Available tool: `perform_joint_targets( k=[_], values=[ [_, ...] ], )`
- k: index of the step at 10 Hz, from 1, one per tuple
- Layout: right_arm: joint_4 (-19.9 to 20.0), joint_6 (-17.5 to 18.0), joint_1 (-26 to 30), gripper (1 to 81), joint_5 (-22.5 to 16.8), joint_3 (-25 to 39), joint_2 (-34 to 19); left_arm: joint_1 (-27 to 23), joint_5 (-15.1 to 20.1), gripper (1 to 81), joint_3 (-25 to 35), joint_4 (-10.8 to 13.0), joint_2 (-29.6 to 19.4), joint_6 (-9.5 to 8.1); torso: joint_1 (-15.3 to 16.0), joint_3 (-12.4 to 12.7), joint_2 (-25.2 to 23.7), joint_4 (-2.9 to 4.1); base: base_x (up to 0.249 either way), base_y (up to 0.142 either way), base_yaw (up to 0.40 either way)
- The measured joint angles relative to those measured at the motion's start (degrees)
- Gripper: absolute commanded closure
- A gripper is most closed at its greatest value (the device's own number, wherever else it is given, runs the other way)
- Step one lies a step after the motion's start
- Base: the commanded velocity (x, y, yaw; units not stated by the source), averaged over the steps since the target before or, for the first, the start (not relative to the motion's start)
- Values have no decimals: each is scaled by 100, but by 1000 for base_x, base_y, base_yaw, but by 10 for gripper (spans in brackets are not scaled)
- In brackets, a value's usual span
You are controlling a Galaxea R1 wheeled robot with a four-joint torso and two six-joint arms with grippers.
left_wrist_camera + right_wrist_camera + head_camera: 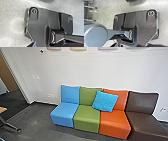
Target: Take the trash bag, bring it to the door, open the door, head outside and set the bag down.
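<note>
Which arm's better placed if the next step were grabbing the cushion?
Right, probably: the bright blue cushion sits right of centre in the head view, across the green backrest and orange backrest. Slim margin; it's near the middle.

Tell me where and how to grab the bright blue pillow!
Probably pinch its top edge, coming from above and in front. The pillow leans on the green backrest and orange backrest, which block it from behind, while that edge points up and looks thin.
</note>
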Motion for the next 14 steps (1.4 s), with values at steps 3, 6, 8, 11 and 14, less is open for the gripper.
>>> perform_joint_targets(
  k=[3,6,8,11,14],
  values=[
    [116,39,241,10,-41,523,-411,-336,624,10,73,-343,-13,0,389,-7,-617,0,0,0,0],
    [171,63,492,10,-61,730,-703,-538,795,10,143,-491,-91,2,774,-9,-1226,0,0,0,0],
    [317,63,823,10,-177,929,-956,-606,824,10,168,-506,-90,2,1034,-9,-1642,0,0,0,0],
    [647,61,1454,10,-655,1165,-1357,-691,825,10,171,-517,-135,2,1423,-9,-2256,0,0,0,0],
    [1023,61,2050,10,-1146,1353,-1664,-761,883,10,176,-629,-138,0,1808,-9,-2868,0,0,0,0]
  ],
)
